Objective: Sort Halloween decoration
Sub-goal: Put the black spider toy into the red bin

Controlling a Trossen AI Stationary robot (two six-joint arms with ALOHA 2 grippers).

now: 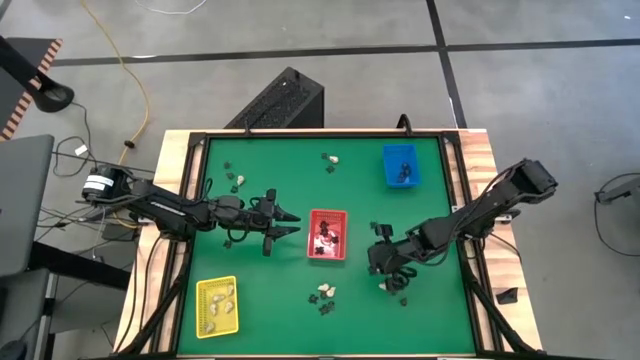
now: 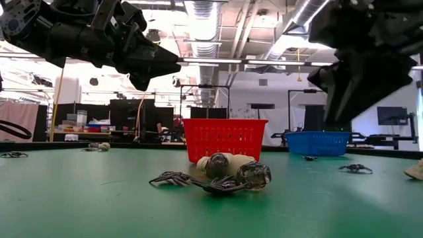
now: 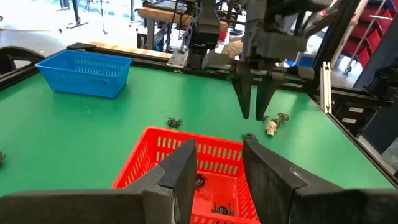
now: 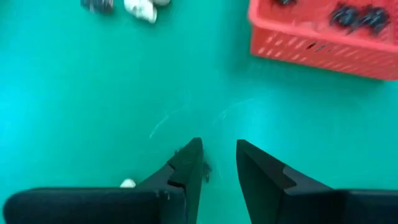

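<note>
Red tray (image 1: 327, 236), green table (image 1: 290, 180)

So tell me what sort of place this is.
Probably a robotics lab or workshop. Exposed ceiling ducts and strip lights hang overhead, benches with monitors line the back, and the green table carries two robot arms, coloured baskets and small plastic spiders.

The surface (image 1: 300, 270) is smooth matt green, edged in pale wood. The red tray (image 1: 327, 235) looks like slotted plastic. The fingers (image 3: 267, 180) are matt black.

I saw a grey floor (image 1: 300, 40) crossed by dark lines (image 1: 330, 50), a yellow cable (image 1: 125, 70), and bright ceiling lights (image 2: 205, 20) overhead.
</note>
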